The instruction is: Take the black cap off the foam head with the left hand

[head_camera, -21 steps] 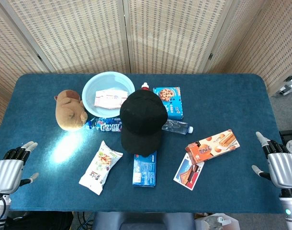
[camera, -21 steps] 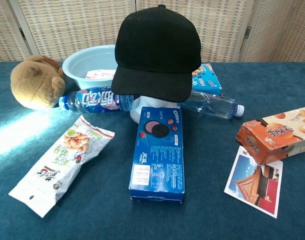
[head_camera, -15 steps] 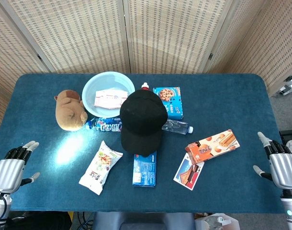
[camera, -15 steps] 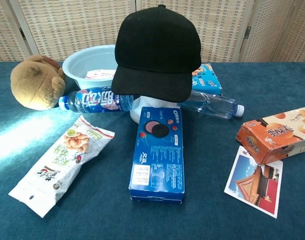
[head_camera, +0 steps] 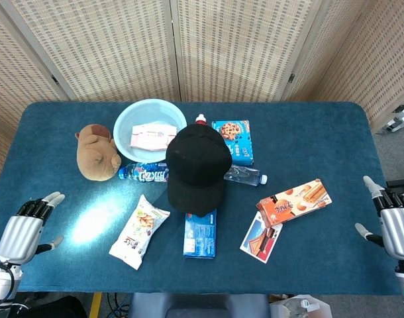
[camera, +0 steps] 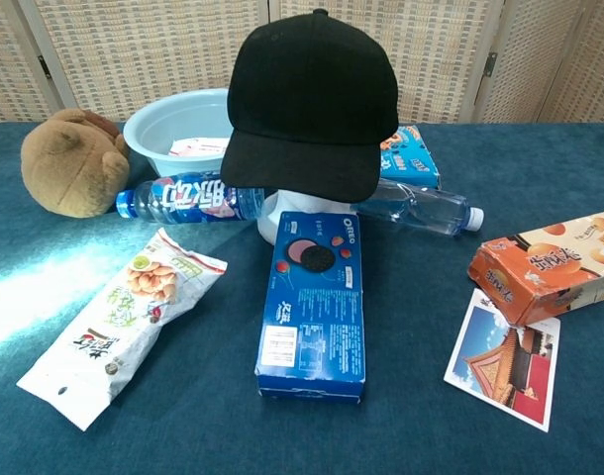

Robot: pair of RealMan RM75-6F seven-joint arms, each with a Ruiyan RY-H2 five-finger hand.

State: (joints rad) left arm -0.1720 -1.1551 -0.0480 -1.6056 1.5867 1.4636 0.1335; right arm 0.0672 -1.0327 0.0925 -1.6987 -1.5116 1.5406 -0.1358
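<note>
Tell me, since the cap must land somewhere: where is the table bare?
Bare cloth lies between the left hand and the nut packet, and right of the orange box. It is crowded around the black cap: bottles, Oreo box, basin.

A black fabric cap (camera: 312, 99) tops the white foam head (camera: 272, 220); the table's cloth (head_camera: 308, 126) is deep blue, the round plastic basin (head_camera: 126, 122) pale blue, the plush bear (camera: 72, 163) tan-brown.

The black fabric baseball cap (camera: 312, 99) conceals nearly all of the white foam head (camera: 274, 220); only its base shows. The orange rectangular biscuit box (camera: 550, 262) is cut off by the chest view's right edge.
</note>
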